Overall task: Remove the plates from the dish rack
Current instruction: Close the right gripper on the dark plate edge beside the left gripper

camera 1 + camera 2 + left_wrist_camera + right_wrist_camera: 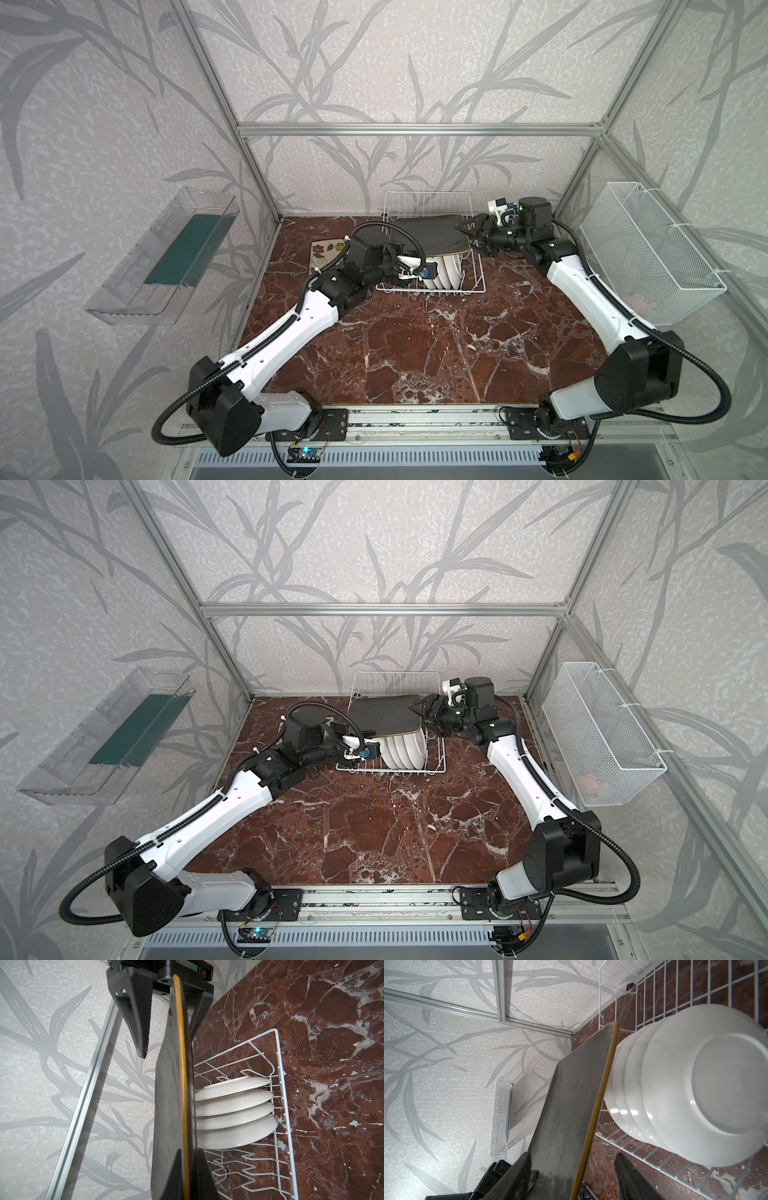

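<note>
A square plate [432,235] [384,715] with a black back and an orange rim hangs tilted over the white wire dish rack [478,286] [440,766]. My left gripper [187,1180] is shut on one edge of this plate [172,1105]. My right gripper [469,235] [575,1178] stands open around the opposite edge of the plate [571,1105]; one finger is close to the black back and the other is clear of the face. Several round white plates [446,272] [695,1095] stand upright in the rack's front rows. A flowered square plate [326,253] lies on the table left of the rack.
A clear plastic tray [166,257] hangs on the left wall. A fine-mesh white basket [648,249] hangs on the right wall. Aluminium frame posts stand at the back corners. The red marble table [415,353] stretches in front of the rack.
</note>
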Controlling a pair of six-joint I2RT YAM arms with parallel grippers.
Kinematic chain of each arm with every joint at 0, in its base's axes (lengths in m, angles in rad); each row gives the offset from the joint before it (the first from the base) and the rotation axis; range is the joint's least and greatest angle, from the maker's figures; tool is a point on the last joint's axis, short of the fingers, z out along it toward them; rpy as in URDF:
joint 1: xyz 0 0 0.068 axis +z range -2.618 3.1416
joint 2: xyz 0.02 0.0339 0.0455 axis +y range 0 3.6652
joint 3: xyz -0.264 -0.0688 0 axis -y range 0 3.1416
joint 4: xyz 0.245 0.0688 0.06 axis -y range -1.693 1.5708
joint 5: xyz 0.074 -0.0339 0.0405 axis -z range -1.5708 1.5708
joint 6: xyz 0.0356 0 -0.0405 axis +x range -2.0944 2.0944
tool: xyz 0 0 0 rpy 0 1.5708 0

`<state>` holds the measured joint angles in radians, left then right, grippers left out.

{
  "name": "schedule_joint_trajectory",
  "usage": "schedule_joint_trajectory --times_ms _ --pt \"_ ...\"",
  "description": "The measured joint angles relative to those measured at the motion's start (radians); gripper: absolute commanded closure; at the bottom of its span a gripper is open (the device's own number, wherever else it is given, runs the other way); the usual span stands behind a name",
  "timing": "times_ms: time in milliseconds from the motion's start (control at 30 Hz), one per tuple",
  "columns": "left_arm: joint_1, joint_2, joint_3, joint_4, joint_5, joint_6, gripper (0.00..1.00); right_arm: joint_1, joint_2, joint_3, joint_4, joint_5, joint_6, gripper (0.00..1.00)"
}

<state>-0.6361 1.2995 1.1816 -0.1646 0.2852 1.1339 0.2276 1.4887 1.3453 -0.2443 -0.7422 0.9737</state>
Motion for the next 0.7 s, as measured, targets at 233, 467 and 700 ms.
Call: schedule_joint_trajectory --times_ms 233,467,700 --pt "-0.005 0.000 -0.001 0.000 0.005 0.000 1.00 0.000 0.003 0.000 -0.001 -0.009 -0.010 0.37" --pt "-0.005 0.000 -0.005 0.000 0.005 0.002 1.00 0.001 0.029 0.000 -0.002 -0.024 -0.015 0.40" --pt "-0.005 0.019 -0.005 0.001 0.005 0.015 1.00 0.008 0.043 0.000 -0.011 -0.031 -0.019 0.43"
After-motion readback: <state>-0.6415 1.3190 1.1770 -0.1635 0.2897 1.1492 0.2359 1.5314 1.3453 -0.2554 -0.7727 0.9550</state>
